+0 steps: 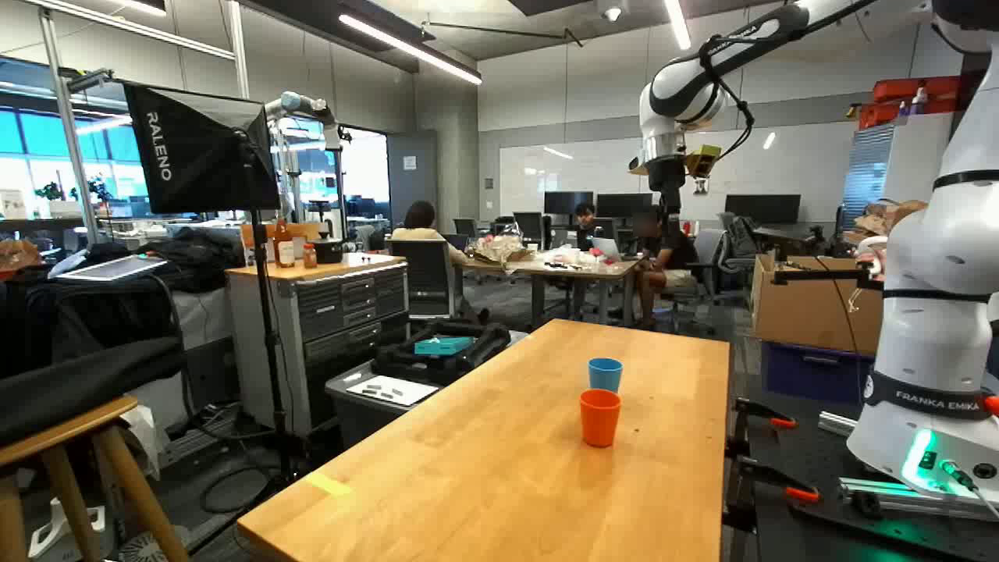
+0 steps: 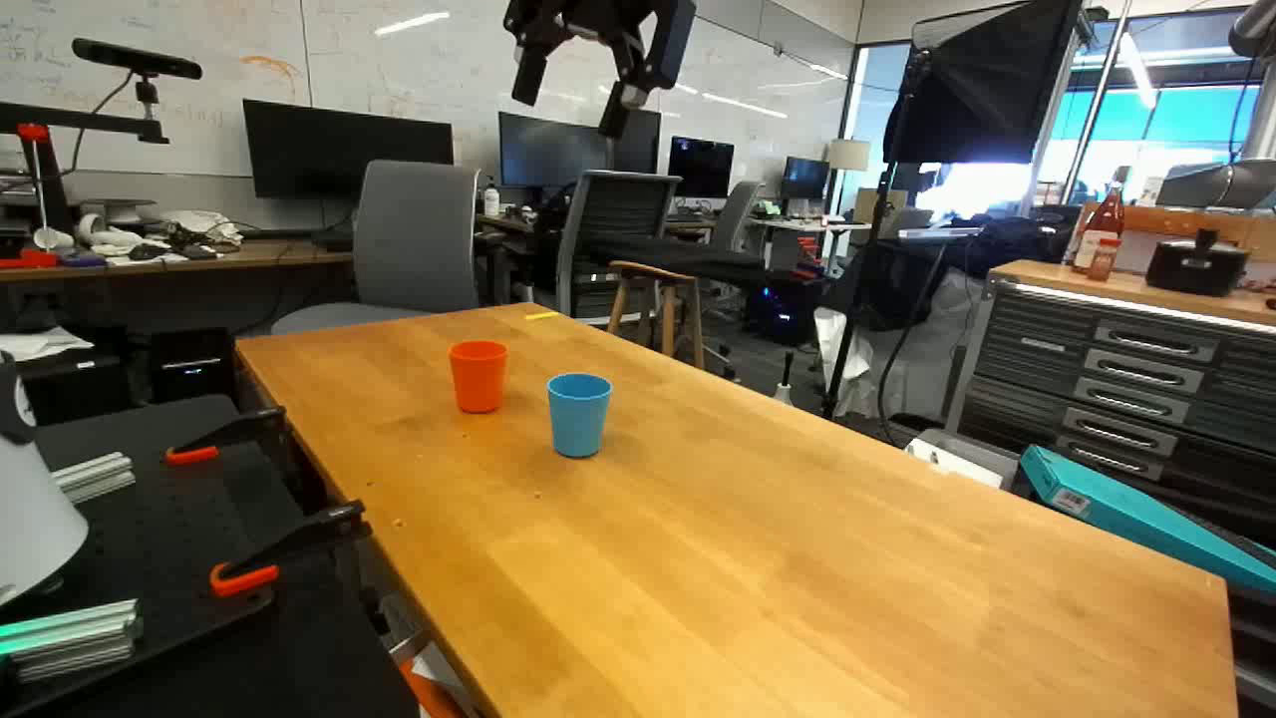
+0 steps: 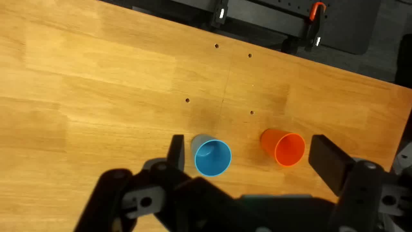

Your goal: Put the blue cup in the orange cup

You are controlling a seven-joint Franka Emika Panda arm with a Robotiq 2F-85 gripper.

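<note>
The blue cup [image 1: 606, 375] stands upright on the wooden table, and it also shows in an exterior view [image 2: 579, 417]. The orange cup [image 1: 600, 419] stands upright a short way from it, apart, and also shows in an exterior view [image 2: 478, 377]. In the wrist view I look down into the blue cup [image 3: 213, 158] and the orange cup [image 3: 289, 149]; the insides that show look empty. My gripper [image 2: 570, 110] hangs high above the table, open and empty. In the wrist view both cups appear between the spread fingers [image 3: 248, 141], well below them. The gripper also shows in an exterior view [image 1: 670, 204].
The wooden table [image 1: 499, 468] carries both cups. Black clamps with orange tips [image 2: 244, 578] sit along its edge on the robot's side. A softbox lamp on a stand [image 1: 203, 148], a drawer cabinet [image 1: 343, 304] and chairs stand around the table. People sit at a desk behind.
</note>
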